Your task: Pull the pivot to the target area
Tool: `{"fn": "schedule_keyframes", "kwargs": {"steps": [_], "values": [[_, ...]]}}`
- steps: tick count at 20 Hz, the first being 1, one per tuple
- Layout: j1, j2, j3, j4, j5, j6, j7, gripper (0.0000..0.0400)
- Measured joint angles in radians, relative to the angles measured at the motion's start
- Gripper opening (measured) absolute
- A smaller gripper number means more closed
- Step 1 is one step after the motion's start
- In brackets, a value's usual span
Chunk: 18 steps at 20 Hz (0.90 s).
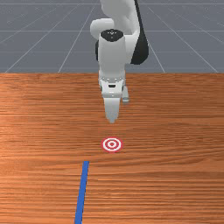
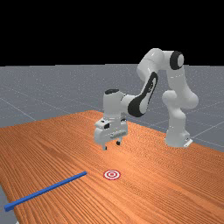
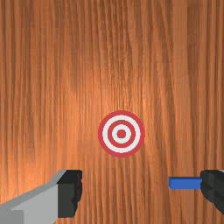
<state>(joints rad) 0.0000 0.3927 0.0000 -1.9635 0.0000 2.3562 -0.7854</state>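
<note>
In the front view, nearest and left, a straight blue square-edged bar (image 1: 82,192) lies on the streaky orange-brown wooden table (image 1: 175,175), cropped by the picture's bottom; the far view shows both ends. Beyond, rightward, is the flat, round red-and-white ringed target (image 1: 112,145). Farther, the white two-finger gripper (image 2: 111,145) hangs wide open; in the wrist view, one black fingertip (image 3: 213,189) partly hides the bar.

No readable text, pale marks (image 2: 151,82) on black arm panel (image 2: 152,87), possibly lettering
</note>
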Motion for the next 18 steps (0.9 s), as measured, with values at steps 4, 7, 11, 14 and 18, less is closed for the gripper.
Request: {"fn": "schedule_keyframes", "kwargs": {"steps": [4, 7, 11, 14, 18], "values": [[0.000, 0.000, 0.000, 0.000, 0.000, 0.000, 0.000, 0.0054], [0.000, 0.013, 0.000, 0.016, 0.000, -0.020, 0.000, 0.0012], [-0.012, 0.027, 0.013, 0.000, -0.008, 0.026, -0.074, 0.0002], [-0.038, 0.037, 0.040, -0.002, -0.024, 0.035, -0.228, 0.0000], [-0.074, 0.038, 0.059, -0.001, -0.036, 0.035, -0.383, 0.0000]]}}
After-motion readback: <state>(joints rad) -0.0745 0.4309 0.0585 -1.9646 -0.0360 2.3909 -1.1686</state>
